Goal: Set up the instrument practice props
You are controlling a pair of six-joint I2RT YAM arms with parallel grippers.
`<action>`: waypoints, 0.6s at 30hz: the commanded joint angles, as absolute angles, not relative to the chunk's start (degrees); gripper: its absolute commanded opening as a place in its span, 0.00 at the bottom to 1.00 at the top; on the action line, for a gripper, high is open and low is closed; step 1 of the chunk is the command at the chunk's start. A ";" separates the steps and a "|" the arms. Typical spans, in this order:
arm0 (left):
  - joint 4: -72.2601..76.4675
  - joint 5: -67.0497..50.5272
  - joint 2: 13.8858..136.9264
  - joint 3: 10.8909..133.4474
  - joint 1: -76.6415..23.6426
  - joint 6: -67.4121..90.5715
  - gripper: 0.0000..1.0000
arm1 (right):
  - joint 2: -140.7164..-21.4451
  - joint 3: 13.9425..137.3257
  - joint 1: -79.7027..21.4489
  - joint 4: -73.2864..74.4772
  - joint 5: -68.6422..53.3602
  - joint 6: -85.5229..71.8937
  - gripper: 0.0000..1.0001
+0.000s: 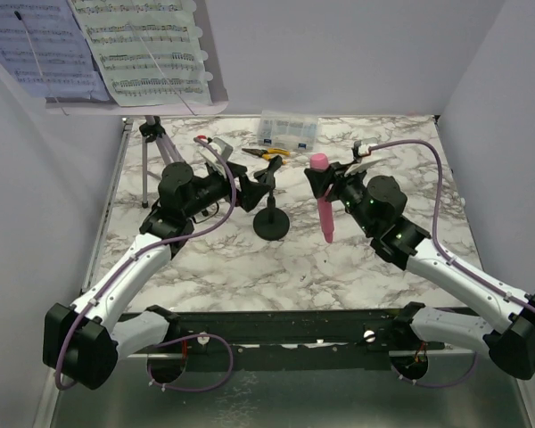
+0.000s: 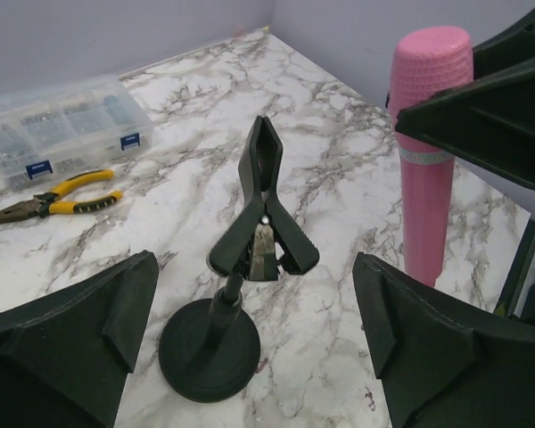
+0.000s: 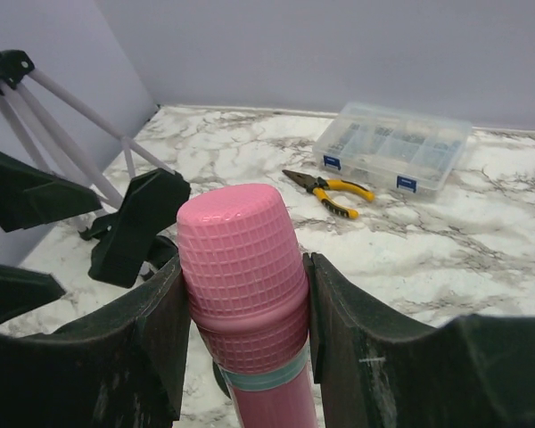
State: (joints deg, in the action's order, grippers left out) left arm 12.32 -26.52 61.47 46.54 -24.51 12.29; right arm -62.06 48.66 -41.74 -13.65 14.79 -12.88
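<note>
My right gripper [image 1: 324, 178] is shut on the pink toy microphone [image 1: 323, 203] and holds it upright by its head above the table; its fingers press both sides of the head [image 3: 242, 267]. The black round-base stand [image 1: 271, 221] with its clip [image 2: 263, 209] stands empty between the arms. My left gripper [image 1: 239, 192] is open, its fingers either side of the stand's clip, not touching it. The lilac music-stand plate [image 1: 134, 105] on its tripod [image 1: 152, 156] stands at back left, holding the lavender page [image 1: 45, 49] and the white page [image 1: 147, 49].
A clear compartment box [image 1: 288, 130] sits at the back of the marble table, with yellow-handled pliers [image 1: 267, 153] in front of it. Both show in the wrist views too: the box [image 3: 394, 147] and the pliers [image 2: 58, 198]. Lilac walls close in the table.
</note>
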 commanded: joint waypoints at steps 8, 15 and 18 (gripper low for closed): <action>12.66 -23.29 70.39 54.49 -26.85 9.28 0.97 | -58.73 49.89 -41.26 -16.14 12.30 -13.54 0.00; 11.69 -22.83 72.59 54.83 -27.77 7.55 0.70 | -59.60 50.61 -41.21 -17.57 11.87 -13.45 0.00; 11.28 -22.42 72.68 54.68 -27.74 6.43 0.69 | -61.10 51.58 -41.18 -18.43 12.02 -12.73 0.00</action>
State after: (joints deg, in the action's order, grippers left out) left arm 11.92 -24.34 72.38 53.84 -27.51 8.91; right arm -59.59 48.75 -41.52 -15.25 12.80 -13.45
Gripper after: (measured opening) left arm 0.696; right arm 0.498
